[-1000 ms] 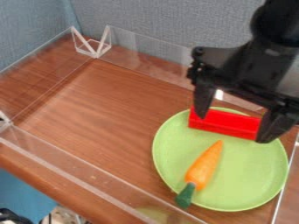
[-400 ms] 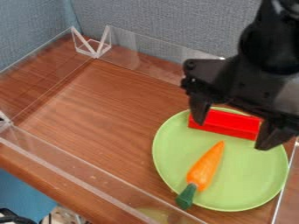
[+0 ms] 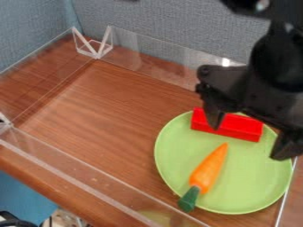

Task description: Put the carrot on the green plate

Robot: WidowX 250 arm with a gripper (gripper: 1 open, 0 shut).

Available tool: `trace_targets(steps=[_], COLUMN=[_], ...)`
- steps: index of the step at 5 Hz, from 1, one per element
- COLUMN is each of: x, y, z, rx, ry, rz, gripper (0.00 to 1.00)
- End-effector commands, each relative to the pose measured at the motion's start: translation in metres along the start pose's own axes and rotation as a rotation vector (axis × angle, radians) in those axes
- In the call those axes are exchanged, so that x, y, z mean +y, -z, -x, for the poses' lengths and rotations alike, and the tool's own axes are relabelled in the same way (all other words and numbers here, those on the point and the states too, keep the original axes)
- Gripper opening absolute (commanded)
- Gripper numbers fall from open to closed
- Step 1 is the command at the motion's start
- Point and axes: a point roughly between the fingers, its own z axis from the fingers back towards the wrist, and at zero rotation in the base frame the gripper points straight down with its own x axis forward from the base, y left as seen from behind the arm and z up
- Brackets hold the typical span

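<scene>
Carrot (image 3: 206, 172) flat on green plate (image 3: 254, 191), lower middle, green stub toward 7 o'clock; task goal apparently met. Pincer (image 3: 251, 126) spread wide, empty, above red block (image 3: 229, 126) at plate's 12 o'clock. Wooden tabletop (image 3: 89, 97) beneath.

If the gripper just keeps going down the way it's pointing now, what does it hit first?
Most likely the red block at the back of the green plate. The open gripper hangs right above it, and the carrot lies nearer the camera. Depth is hard to judge from this single view.
</scene>
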Motion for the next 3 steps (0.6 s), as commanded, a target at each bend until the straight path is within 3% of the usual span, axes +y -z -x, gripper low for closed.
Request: trace_targets(steps=[1, 3], x=[-0.004, -0.016], y=[-0.01, -0.01], z=[-0.006, -0.009], rx=[-0.06, -0.062], ry=[0.004, 0.034], rz=[0.019, 0.015], gripper=[1.0, 1.0])
